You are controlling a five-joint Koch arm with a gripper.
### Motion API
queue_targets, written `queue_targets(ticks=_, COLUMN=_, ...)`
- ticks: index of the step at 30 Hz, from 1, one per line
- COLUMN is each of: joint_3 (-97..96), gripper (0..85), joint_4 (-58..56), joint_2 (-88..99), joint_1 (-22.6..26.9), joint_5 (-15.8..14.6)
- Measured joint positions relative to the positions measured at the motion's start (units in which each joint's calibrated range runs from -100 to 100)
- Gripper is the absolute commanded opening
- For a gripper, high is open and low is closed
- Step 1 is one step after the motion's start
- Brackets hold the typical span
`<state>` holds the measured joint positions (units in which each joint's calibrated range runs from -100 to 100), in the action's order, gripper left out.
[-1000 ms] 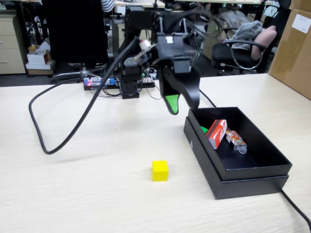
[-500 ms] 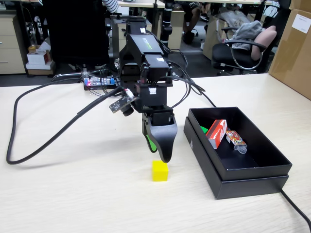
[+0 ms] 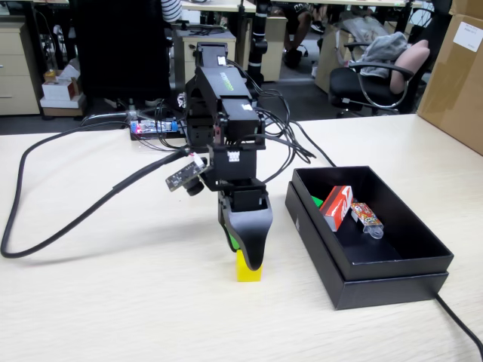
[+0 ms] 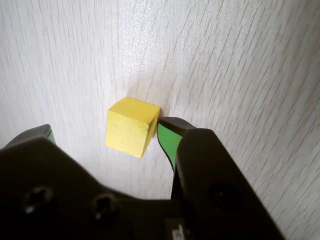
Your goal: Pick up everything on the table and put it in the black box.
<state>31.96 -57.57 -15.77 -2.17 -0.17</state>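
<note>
The small yellow cube [image 3: 247, 274] [image 4: 129, 127] sits on the beige table [image 3: 113, 302]. My gripper [image 3: 246, 258] [image 4: 107, 129] is lowered over it and open. In the wrist view the cube lies between the jaws, the right green-padded fingertip [image 4: 166, 137] touching its side and the left jaw well apart from it. The black box [image 3: 392, 270] stands to the right in the fixed view. Inside it lie the red pack [image 3: 336, 207] and the green cube [image 3: 316, 200], which is mostly hidden behind the box wall.
An orange patterned packet [image 3: 366, 216] also lies in the box. Black cables [image 3: 68, 226] loop over the table's left side, and one runs off at the front right [image 3: 460, 324]. A cardboard carton [image 3: 456, 68] stands at the far right.
</note>
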Motion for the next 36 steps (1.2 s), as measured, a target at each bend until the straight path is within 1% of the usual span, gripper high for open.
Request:
queue_targets(ticks=3, joint_3=-0.55, gripper=41.8, joint_4=0.00, joint_2=-0.13, joint_1=0.05, joint_5=-0.49)
queue_targets(ticks=6, joint_3=-0.82, gripper=41.8, joint_4=0.00, joint_2=-1.39, joint_1=-0.05, joint_5=-2.25)
queue_targets(ticks=7, joint_3=-1.10, gripper=41.8, joint_4=-0.99, joint_2=-1.65, joint_1=-0.05, joint_5=-3.86)
queue_targets(ticks=11, joint_3=-1.10, gripper=41.6, joint_4=-6.99, joint_2=-1.65, joint_1=0.39, joint_5=-4.88)
queue_targets(ticks=31, joint_3=8.40, gripper=41.4, joint_4=-7.40, joint_2=-10.64, joint_1=0.54, joint_5=-4.64)
queue_targets(ticks=34, joint_3=9.86, gripper=38.8, joint_4=-7.40, joint_2=-11.78, joint_1=0.54, joint_5=-4.44)
queue_targets(ticks=36, joint_3=10.23, gripper=33.8, joint_4=-7.40, joint_2=-12.54, joint_1=0.44, joint_5=-4.20)
